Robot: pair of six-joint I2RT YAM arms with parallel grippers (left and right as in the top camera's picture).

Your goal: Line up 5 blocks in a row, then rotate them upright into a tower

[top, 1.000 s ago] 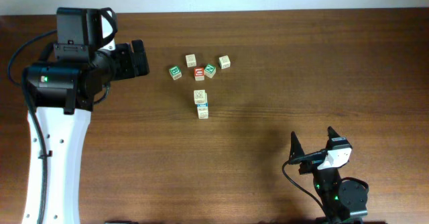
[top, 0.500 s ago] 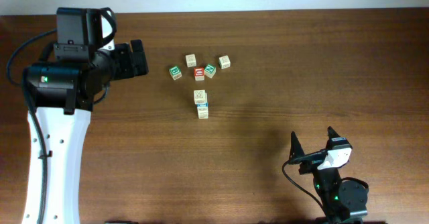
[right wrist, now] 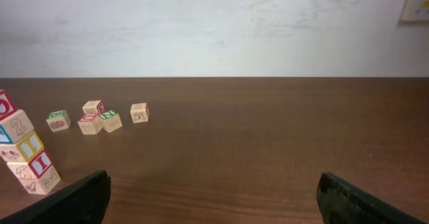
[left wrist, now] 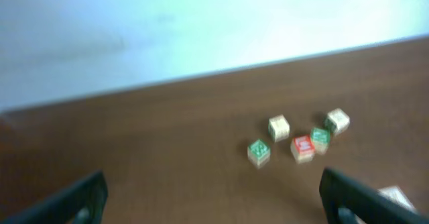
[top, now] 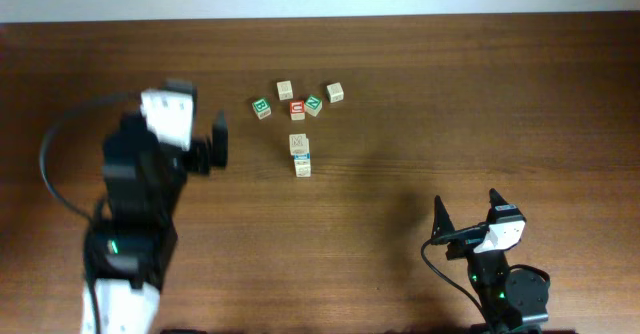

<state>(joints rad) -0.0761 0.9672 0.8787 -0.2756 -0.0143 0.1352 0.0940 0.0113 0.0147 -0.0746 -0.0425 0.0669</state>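
Gaping wide, gripping nothing: left pincer (left wrist: 213,184) well left of the red cube (top: 297,109), right pincer (top: 465,202) far down-right of it. Resting on the table (top: 450,94): green "N" block (top: 314,105) just right of that cube, pale blocks (top: 285,90) up-left and farther right, upright stack of blocks (top: 301,156) showing blue just below.

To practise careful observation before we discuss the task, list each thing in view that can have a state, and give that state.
left fingers: open, empty
right fingers: open, empty
block stack: standing, untouched
red block: flat on table, loose
askew green block: flat, close beside red block
other green block: flat, loose, alone
end pale block: flat, loose
other pale block: flat, loose
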